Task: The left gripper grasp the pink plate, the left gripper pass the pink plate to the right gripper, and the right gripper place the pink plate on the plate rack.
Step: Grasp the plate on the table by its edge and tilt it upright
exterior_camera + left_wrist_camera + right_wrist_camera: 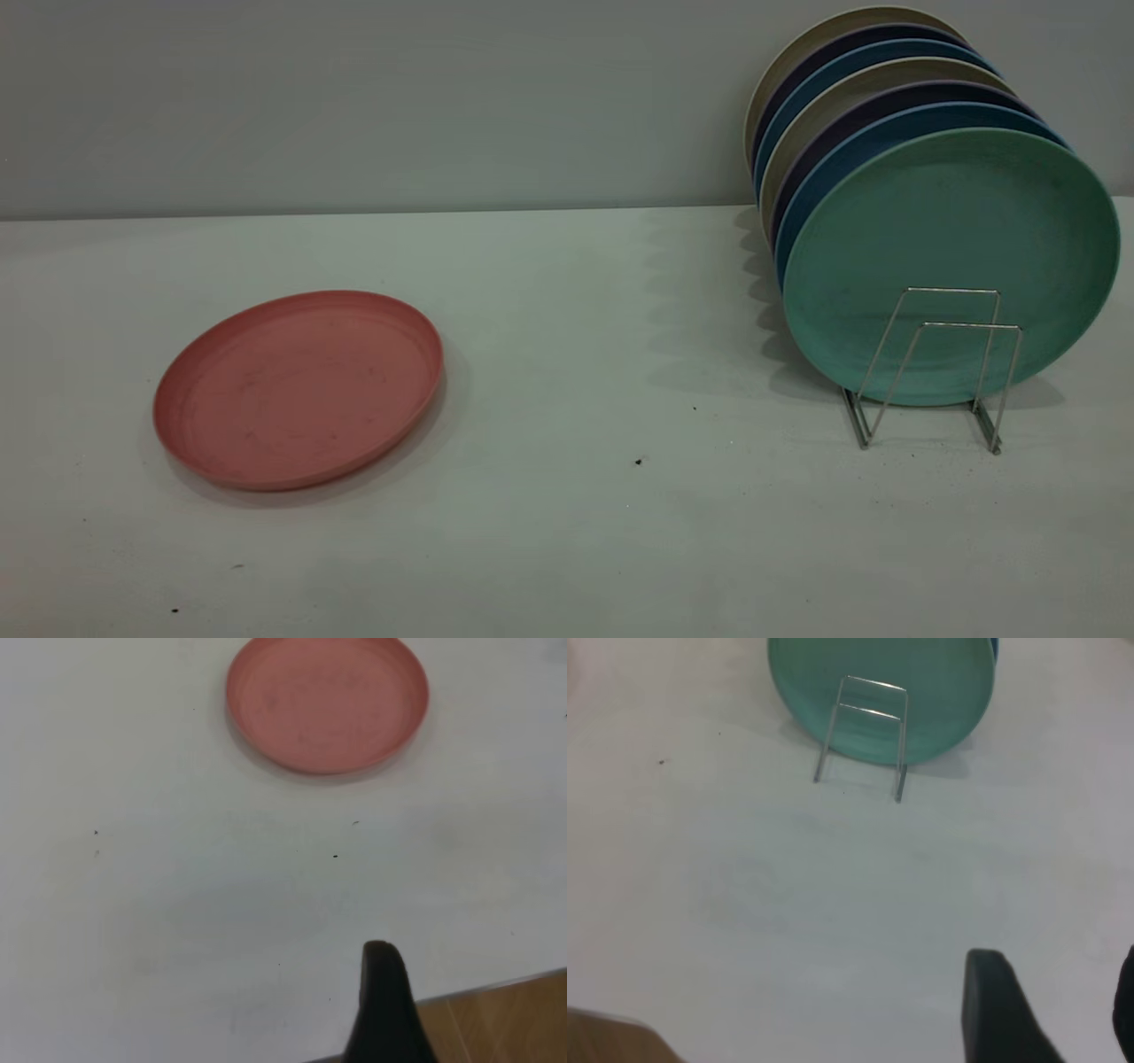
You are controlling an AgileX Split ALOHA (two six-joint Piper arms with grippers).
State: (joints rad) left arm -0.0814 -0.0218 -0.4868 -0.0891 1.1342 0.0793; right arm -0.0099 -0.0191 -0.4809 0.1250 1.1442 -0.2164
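Note:
The pink plate (297,390) lies flat on the white table at the left, cut off by the top edge of the left wrist view (328,702). My left gripper (474,979) hovers well short of it near the table's edge, open and empty, with one black finger (383,1001) showing. The plate rack (939,372) stands at the right, its two front wire loops free. My right gripper (1059,970) hangs open and empty some way in front of the rack (864,735). Neither gripper appears in the exterior view.
Several upright plates fill the rack behind the free loops, a mint-green plate (948,257) foremost (877,691), blue, dark and beige ones behind. A grey wall backs the table. The table's edge and wooden floor (505,1019) show beside the left gripper.

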